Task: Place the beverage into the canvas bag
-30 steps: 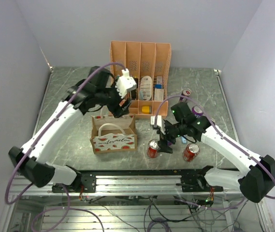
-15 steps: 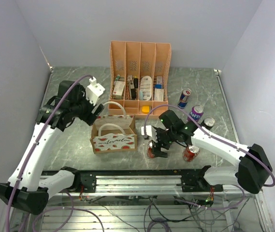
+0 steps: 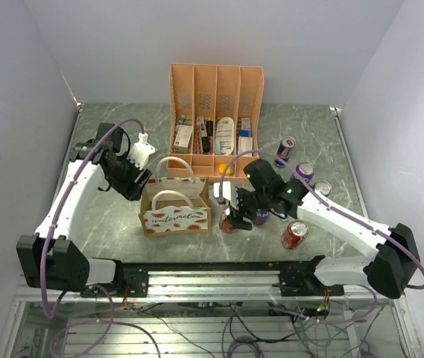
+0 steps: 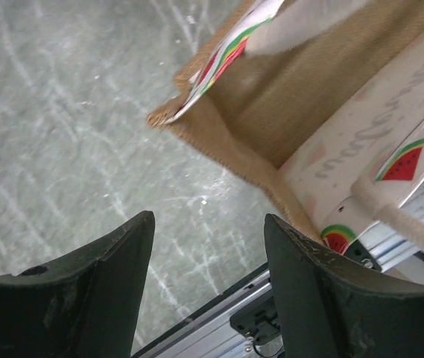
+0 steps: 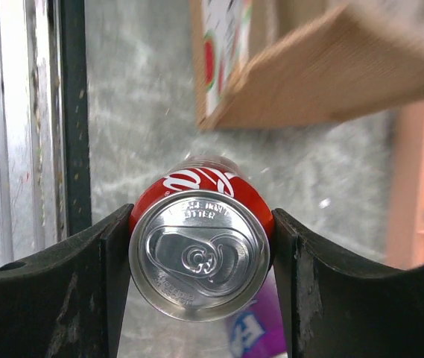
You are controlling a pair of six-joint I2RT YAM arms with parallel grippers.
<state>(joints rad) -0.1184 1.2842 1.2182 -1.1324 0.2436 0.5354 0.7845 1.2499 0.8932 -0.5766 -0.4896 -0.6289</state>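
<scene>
One red cola can (image 5: 199, 253) sits clamped between my right fingers (image 5: 312, 291), upright and pull-tab up, just to the right of the canvas bag (image 3: 176, 216). Judging by the purple can (image 5: 260, 335) glimpsed beneath it, it is raised off the counter (image 4: 62, 134). My left fingers (image 4: 100, 298) are spread wide and hold nothing, hovering beside the bag's far-left corner, close to the rim but not touching it. The bag stands upright toward the near edge of the counter, mouth open, white handles arched over it; what shows of its inside is bare fabric. By my reckoning the job is about half done: the beverage is picked, while the carry and the drop remain. The can has to travel left, clear the bag's right wall and the handles, and go down through the mouth before I let go. Other cans (image 3: 294, 234) wait on the right; a peach file organiser (image 3: 215, 82) stands at the far side.
</scene>
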